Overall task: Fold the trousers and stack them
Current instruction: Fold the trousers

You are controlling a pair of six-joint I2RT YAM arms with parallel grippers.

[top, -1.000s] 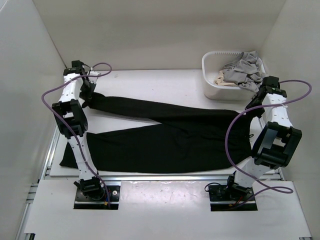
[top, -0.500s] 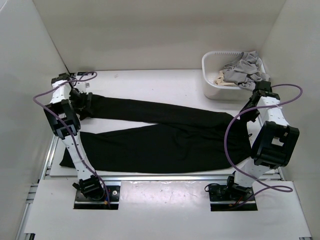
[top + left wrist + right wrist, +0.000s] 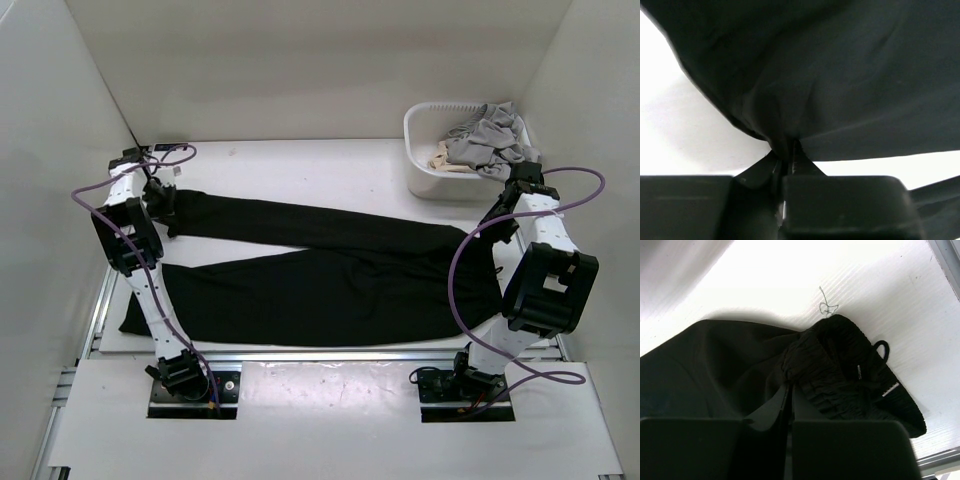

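Black, soft cloth with no stiffness of its own: the trousers lie spread flat across the table. Both legs run out toward 9 o'clock and the gathered waistband sits at 3 o'clock. I judge them light and limp. They sag between any two holds and drag on the surface, so the hems and the thick elastic band are the surest places to grip.

The left gripper is pinched almost fully closed on a fold of the far leg's end, at about 10 o'clock. The right gripper is likewise nipped tight on cloth just beside the waistband, with the drawstring loop lying free.

Compared with a second ago, the left gripper has moved lower and slightly toward 6 o'clock, leaving the far leg much the same. The right arm has shifted only slightly, and in the last half second almost nothing moves. A basket of grey clothes stands at 1 o'clock.
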